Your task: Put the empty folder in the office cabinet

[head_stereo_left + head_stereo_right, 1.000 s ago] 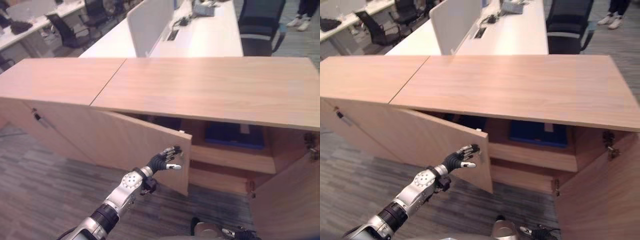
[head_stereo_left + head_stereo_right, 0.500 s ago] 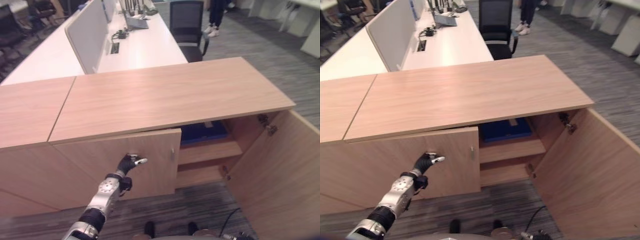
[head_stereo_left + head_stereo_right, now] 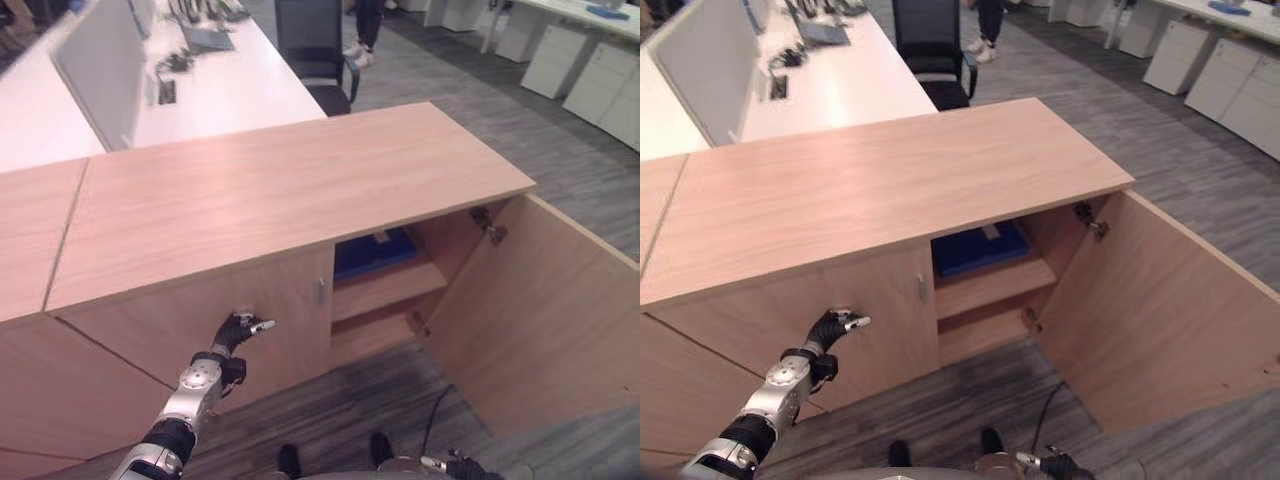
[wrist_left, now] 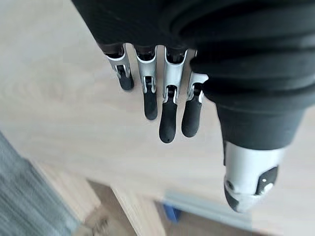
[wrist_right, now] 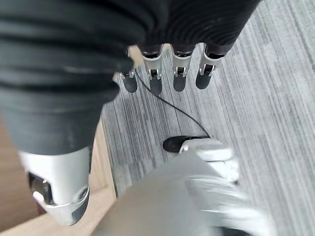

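Left hand flat against the shut left door; blue folder lies on the cabinet's upper shelf.

The robot's left hand (image 3: 240, 327), fingers (image 4: 166, 118) straight and relaxed, rests its dark tips on the light wooden left door (image 3: 200, 320) of the long light-wood office cabinet (image 3: 890, 180), which stands closed, its small metal handle (image 3: 321, 291) just beside the opening. The right hand (image 5: 74, 88) hangs over grey striped carpet (image 5: 275, 98), fingers straight, holding nothing. The flat blue folder (image 3: 975, 250) lies on the upper shelf (image 3: 990, 285), partly hidden under the cabinet top; a pale label on it is too small to read. The right door (image 3: 530, 310) swings wide open. Behind stand a white desk (image 3: 200, 85) with a grey divider panel (image 3: 95, 65), a black office chair (image 3: 315, 45) and a person's legs (image 3: 362, 25), cut off by the frame.
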Motion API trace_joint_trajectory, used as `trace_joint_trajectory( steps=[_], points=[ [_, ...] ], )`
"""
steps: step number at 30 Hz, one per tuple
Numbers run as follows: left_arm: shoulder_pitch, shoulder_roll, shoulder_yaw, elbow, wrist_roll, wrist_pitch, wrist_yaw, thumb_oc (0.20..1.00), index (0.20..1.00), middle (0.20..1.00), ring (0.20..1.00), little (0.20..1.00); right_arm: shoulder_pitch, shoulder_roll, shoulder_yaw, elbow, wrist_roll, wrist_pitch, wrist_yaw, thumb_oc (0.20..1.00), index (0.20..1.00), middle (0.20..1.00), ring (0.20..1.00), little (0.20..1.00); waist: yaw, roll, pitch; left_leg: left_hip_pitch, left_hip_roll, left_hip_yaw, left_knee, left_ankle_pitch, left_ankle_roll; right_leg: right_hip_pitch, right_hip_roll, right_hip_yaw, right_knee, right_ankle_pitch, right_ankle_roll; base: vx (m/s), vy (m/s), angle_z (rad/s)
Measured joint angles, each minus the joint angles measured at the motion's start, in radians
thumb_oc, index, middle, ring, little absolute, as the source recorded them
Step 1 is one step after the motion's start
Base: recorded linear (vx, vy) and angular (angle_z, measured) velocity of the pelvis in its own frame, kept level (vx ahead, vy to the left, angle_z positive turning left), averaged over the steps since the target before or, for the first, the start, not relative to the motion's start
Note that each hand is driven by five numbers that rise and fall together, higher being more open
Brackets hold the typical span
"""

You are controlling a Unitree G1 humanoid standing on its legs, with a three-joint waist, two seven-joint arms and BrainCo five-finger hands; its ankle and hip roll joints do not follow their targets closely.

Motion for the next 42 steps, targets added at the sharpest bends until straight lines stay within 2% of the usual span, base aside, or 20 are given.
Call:
trace_joint_trajectory(
  steps=[1, 4, 7, 8, 10, 11, 12, 16, 18, 21, 22, 23, 25, 26, 28, 29, 30, 32, 34, 42],
  points=[
    [0.028, 0.000, 0.010, -0.029, 0.000, 0.001, -0.004, 1.000, 1.000, 1.000, 1.000, 1.000, 0.004, -0.001, -0.004, 0.001, 0.000, -0.001, -0.001, 1.000, 1.000, 1.000, 1.000, 1.000, 0.003, 0.002, 0.001, 0.006, 0.010, -0.001, 0.000, -0.004, -0.005, 0.025, -0.030, -0.031, 0.042, -0.005, 0.005, -0.04, -0.097, -0.33],
    [0.096, 0.008, 0.014, -0.077, 0.000, 0.000, -0.024, 1.000, 1.000, 1.000, 1.000, 1.000, 0.010, -0.001, -0.005, 0.006, -0.001, 0.000, -0.003, 1.000, 1.000, 1.000, 1.000, 1.000, 0.025, -0.014, -0.008, 0.033, 0.016, 0.012, -0.003, -0.008, -0.022, 0.110, -0.084, 0.049, 0.110, -0.035, 0.056, -0.04, -0.167, -0.22],
    [0.146, 0.018, 0.007, -0.078, 0.004, 0.006, -0.052, 1.000, 1.000, 1.000, 1.000, 1.000, -0.005, -0.004, -0.004, 0.004, -0.005, -0.001, -0.003, 1.000, 1.000, 1.000, 1.000, 1.000, 0.063, -0.024, -0.015, 0.040, 0.035, 0.073, -0.001, 0.008, -0.082, 0.147, -0.181, -0.041, 0.024, -0.058, 0.057, -0.01, -0.199, -0.60],
    [0.157, -0.004, 0.007, -0.061, 0.005, 0.010, -0.056, 1.000, 1.000, 1.000, 1.000, 1.000, -0.004, -0.012, -0.005, 0.005, -0.014, -0.001, -0.005, 1.000, 1.000, 1.000, 1.000, 1.000, 0.059, -0.001, -0.014, 0.041, 0.060, 0.069, 0.006, 0.015, -0.109, 0.158, -0.150, -0.056, -0.013, -0.034, 0.101, 0.04, -0.352, -0.49],
    [0.233, -0.058, -0.040, -0.056, 0.044, 0.016, -0.090, 1.000, 1.000, 1.000, 1.000, 1.000, 0.006, -0.099, -0.005, 0.042, -0.032, 0.004, -0.010, 1.000, 1.000, 1.000, 1.000, 1.000, 0.044, 0.116, -0.060, 0.060, 0.144, 0.056, 0.007, 0.030, -0.157, 0.146, -0.057, -0.028, -0.027, -0.044, 0.072, 0.12, -0.570, -0.57],
    [0.253, -0.089, -0.034, 0.005, 0.080, -0.001, -0.096, 1.000, 1.000, 1.000, 1.000, 1.000, 0.017, -0.134, -0.009, 0.078, -0.035, -0.003, -0.010, 1.000, 1.000, 1.000, 1.000, 1.000, 0.006, 0.125, -0.068, 0.035, 0.156, 0.038, 0.069, 0.026, -0.195, 0.110, -0.056, 0.007, 0.052, -0.085, 0.075, 0.08, -0.603, -0.66],
    [0.237, -0.070, -0.081, 0.112, 0.123, 0.005, -0.101, 1.000, 1.000, 1.000, 1.000, 1.000, 0.037, -0.140, -0.036, 0.061, -0.041, 0.009, -0.009, 1.000, 1.000, 1.000, 1.000, 1.000, -0.010, 0.108, -0.064, 0.030, 0.178, 0.037, 0.122, 0.027, -0.194, 0.046, -0.047, 0.071, 0.155, -0.166, 0.056, 0.03, -0.602, -0.68],
    [0.251, -0.106, -0.058, 0.397, 0.205, 0.018, -0.103, 1.000, 1.000, 1.000, 1.000, 1.000, 0.064, -0.124, -0.030, 0.059, -0.065, 0.016, 0.000, 1.000, 1.000, 1.000, 1.000, 1.000, -0.031, 0.107, -0.057, -0.002, 0.304, 0.003, 0.149, 0.231, -0.180, 0.030, 0.085, 0.066, 0.168, -0.198, -0.022, 0.07, -0.478, -0.28],
    [0.265, -0.123, -0.030, 0.461, 0.240, 0.039, -0.101, 1.000, 1.000, 1.000, 1.000, 1.000, 0.065, -0.140, 0.001, 0.043, -0.072, 0.001, 0.000, 1.000, 1.000, 1.000, 1.000, 1.000, -0.037, 0.115, -0.053, -0.016, 0.339, -0.030, 0.135, 0.356, -0.073, 0.042, 0.142, 0.062, 0.123, -0.185, -0.089, 0.04, -0.310, -0.30],
    [0.247, -0.178, -0.031, 0.529, 0.262, 0.045, -0.094, 1.000, 1.000, 1.000, 1.000, 1.000, 0.065, -0.209, 0.004, 0.039, -0.071, -0.001, -0.006, 1.000, 1.000, 1.000, 1.000, 1.000, -0.052, 0.184, -0.048, -0.024, 0.372, -0.016, 0.138, 0.386, -0.038, 0.093, 0.189, 0.034, 0.059, -0.146, -0.138, 0.02, -0.251, 0.14],
    [0.238, -0.185, -0.030, 0.528, 0.269, 0.044, -0.087, 1.000, 1.000, 1.000, 1.000, 1.000, 0.062, -0.220, 0.004, 0.041, -0.071, -0.001, -0.011, 1.000, 1.000, 1.000, 1.000, 1.000, -0.058, 0.185, -0.048, -0.017, 0.361, 0.010, 0.135, 0.343, -0.089, 0.102, 0.195, 0.023, 0.046, -0.144, -0.150, 0.06, -0.399, 0.36],
    [0.223, -0.191, -0.009, 0.550, 0.280, 0.042, -0.085, 1.000, 1.000, 1.000, 1.000, 1.000, 0.053, -0.218, -0.005, 0.031, -0.069, -0.003, -0.008, 1.000, 1.000, 1.000, 1.000, 1.000, -0.069, 0.169, -0.038, -0.025, 0.346, 0.057, 0.168, 0.384, -0.040, 0.101, 0.196, 0.025, 0.059, -0.149, -0.161, 0.01, -0.160, 0.21],
    [0.194, -0.198, 0.003, 0.588, 0.281, 0.047, -0.078, 1.000, 1.000, 1.000, 1.000, 1.000, 0.034, -0.215, -0.007, 0.024, -0.068, -0.006, -0.010, 1.000, 1.000, 1.000, 1.000, 1.000, -0.069, 0.142, -0.027, -0.031, 0.348, 0.064, 0.225, 0.368, -0.059, 0.127, 0.193, 0.043, 0.028, -0.134, -0.172, 0.04, -0.212, -0.35],
    [0.197, -0.194, 0.000, 0.587, 0.286, 0.047, -0.080, 1.000, 1.000, 1.000, 1.000, 1.000, 0.000, -0.215, 0.003, 0.024, -0.067, -0.010, -0.012, 1.000, 1.000, 1.000, 1.000, 1.000, -0.058, 0.110, -0.028, -0.009, 0.296, -0.011, 0.212, 0.236, -0.207, 0.129, 0.185, 0.084, 0.003, -0.130, -0.177, 0.08, -0.248, -0.85],
    [0.187, -0.184, 0.004, 0.594, 0.308, 0.045, -0.080, 1.000, 1.000, 1.000, 1.000, 1.000, -0.028, -0.215, 0.004, 0.026, -0.067, -0.007, -0.012, 1.000, 1.000, 1.000, 1.000, 1.000, -0.061, 0.076, -0.016, 0.001, 0.193, -0.087, 0.180, 0.170, -0.245, 0.142, 0.178, 0.119, -0.037, -0.096, -0.191, 0.07, -0.183, -0.75],
    [0.174, -0.175, -0.004, 0.612, 0.319, 0.044, -0.079, 1.000, 1.000, 1.000, 1.000, 1.000, -0.074, -0.210, 0.001, 0.026, -0.057, -0.004, -0.013, 1.000, 1.000, 1.000, 1.000, 1.000, -0.052, 0.054, -0.005, 0.018, -0.022, -0.208, 0.054, 0.042, -0.166, 0.163, 0.170, 0.159, -0.119, -0.052, -0.179, 0.12, -0.137, -0.56],
    [0.176, -0.150, -0.010, 0.604, 0.320, 0.043, -0.077, 1.000, 1.000, 1.000, 1.000, 1.000, -0.069, -0.168, 0.003, 0.029, -0.030, -0.004, -0.010, 1.000, 1.000, 1.000, 1.000, 1.000, -0.040, 0.039, 0.001, 0.042, -0.059, -0.216, 0.043, 0.055, -0.118, 0.215, 0.185, 0.146, -0.180, -0.039, -0.145, 0.12, -0.083, -0.58],
    [0.188, -0.129, -0.034, 0.601, 0.359, 0.043, -0.078, 1.000, 1.000, 1.000, 1.000, 1.000, -0.115, -0.147, -0.012, 0.021, -0.024, -0.007, -0.010, 1.000, 1.000, 1.000, 1.000, 1.000, -0.033, 0.027, 0.004, 0.061, -0.051, -0.214, 0.025, 0.025, -0.116, 0.218, 0.192, 0.184, -0.201, -0.026, -0.128, 0.09, -0.005, -0.36],
    [0.187, -0.121, -0.035, 0.589, 0.399, 0.049, -0.080, 1.000, 1.000, 1.000, 1.000, 1.000, -0.145, -0.173, -0.045, -0.016, 0.012, -0.023, -0.018, 1.000, 1.000, 1.000, 1.000, 1.000, -0.039, 0.062, 0.010, 0.106, -0.041, -0.189, 0.008, -0.044, -0.067, 0.250, 0.201, 0.179, -0.208, -0.012, -0.111, 0.05, 0.030, -0.26],
    [0.233, -0.080, -0.064, 0.548, 0.438, 0.043, -0.084, 1.000, 1.000, 1.000, 1.000, 1.000, -0.290, -0.303, -0.028, -0.054, 0.013, -0.020, -0.038, 1.000, 1.000, 1.000, 1.000, 1.000, -0.036, 0.087, -0.031, 0.136, -0.045, -0.162, -0.002, -0.063, -0.055, 0.268, 0.193, 0.202, -0.208, -0.002, -0.101, 0.02, 0.032, -0.11]
  ],
)
